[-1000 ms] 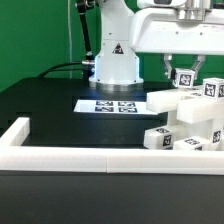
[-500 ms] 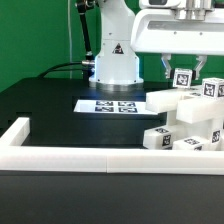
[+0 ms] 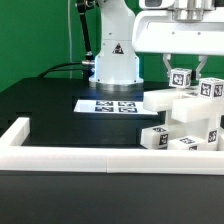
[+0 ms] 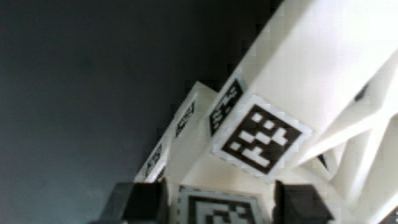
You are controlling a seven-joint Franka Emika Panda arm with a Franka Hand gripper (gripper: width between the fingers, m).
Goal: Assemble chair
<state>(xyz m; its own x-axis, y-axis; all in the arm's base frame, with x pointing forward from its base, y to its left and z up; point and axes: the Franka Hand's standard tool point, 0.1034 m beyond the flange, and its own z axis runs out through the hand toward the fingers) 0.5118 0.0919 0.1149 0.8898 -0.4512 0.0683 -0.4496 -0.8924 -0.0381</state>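
Claw [image 3: 182,70] pinches 1 tagged block atop the chair [image 3: 186,122].

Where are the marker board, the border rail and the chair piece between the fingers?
marker board [image 3: 108,105], exterior view, its tagged top face.
border rail [image 3: 90,157], exterior view, front run's top edge.
chair piece [image 3: 181,78], exterior view, its tagged face.

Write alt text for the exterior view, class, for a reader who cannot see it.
A robot claw is shut on a tagged white chair part above a cluster of white chair pieces at the exterior view's right. The marker board lies on the black table behind a white border rail.
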